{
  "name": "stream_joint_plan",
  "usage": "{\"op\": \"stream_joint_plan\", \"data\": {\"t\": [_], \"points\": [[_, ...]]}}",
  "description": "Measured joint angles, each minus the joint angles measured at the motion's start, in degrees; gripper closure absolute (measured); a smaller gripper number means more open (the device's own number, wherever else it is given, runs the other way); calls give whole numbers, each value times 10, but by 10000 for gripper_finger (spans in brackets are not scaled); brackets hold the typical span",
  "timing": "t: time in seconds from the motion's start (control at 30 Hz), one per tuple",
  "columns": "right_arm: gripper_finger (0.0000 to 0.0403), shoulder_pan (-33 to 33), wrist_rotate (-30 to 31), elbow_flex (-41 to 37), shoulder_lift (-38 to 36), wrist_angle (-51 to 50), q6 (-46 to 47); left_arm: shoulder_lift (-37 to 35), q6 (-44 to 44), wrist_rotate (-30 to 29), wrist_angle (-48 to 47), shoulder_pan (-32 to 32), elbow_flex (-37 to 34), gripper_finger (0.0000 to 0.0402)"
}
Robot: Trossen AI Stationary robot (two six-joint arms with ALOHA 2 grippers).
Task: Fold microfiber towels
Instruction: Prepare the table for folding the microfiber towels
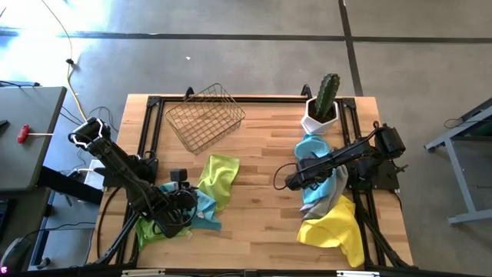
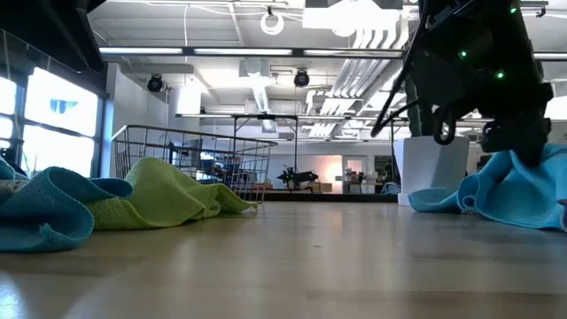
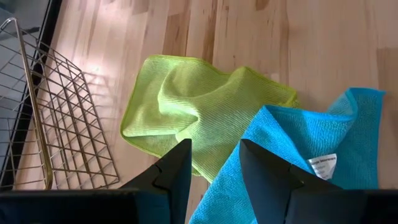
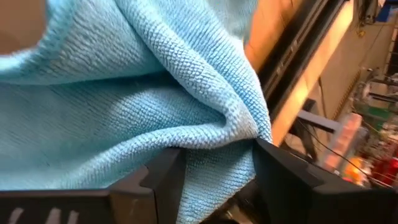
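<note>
My left gripper (image 3: 214, 146) (image 1: 181, 183) hovers open at the near left, above where a lime green towel (image 3: 199, 106) (image 1: 217, 178) meets a blue towel (image 3: 298, 143) (image 1: 201, 209); both lie crumpled on the table. Another lime green towel (image 1: 150, 231) lies under the left arm. At the right, my right gripper (image 4: 217, 146) (image 1: 294, 180) is open and sunk into a light blue towel (image 1: 314, 154) (image 2: 505, 190). That towel lies bunched over a grey towel (image 1: 332, 201), with a yellow towel (image 1: 334, 229) beside them. My right gripper has a raised fold of the light blue towel (image 4: 214, 124) between its open fingers, and the cloth meets the inner sides of both fingers (image 4: 261, 155). The fingers slant down into it from the table's right side. The towel's spread parts (image 2: 532, 208) rest on the table.
A wire basket (image 1: 204, 115) stands at the far left. A cactus in a white pot (image 1: 323, 104) stands at the far right, close behind the light blue towel. Bare wood (image 1: 261, 208) lies between the two towel heaps. A black frame (image 1: 146, 131) runs along the table's sides.
</note>
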Motion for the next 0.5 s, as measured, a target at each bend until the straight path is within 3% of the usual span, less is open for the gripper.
{"op": "stream_joint_plan", "data": {"t": [0.23, 0.5], "points": [[221, 0, 81, 0, 0, 103, 10, 0, 0, 0, 6, 0, 0, 275], [221, 0, 148, 0, 0, 145, 15, 0, 0, 0, 6, 0, 0, 275]]}}
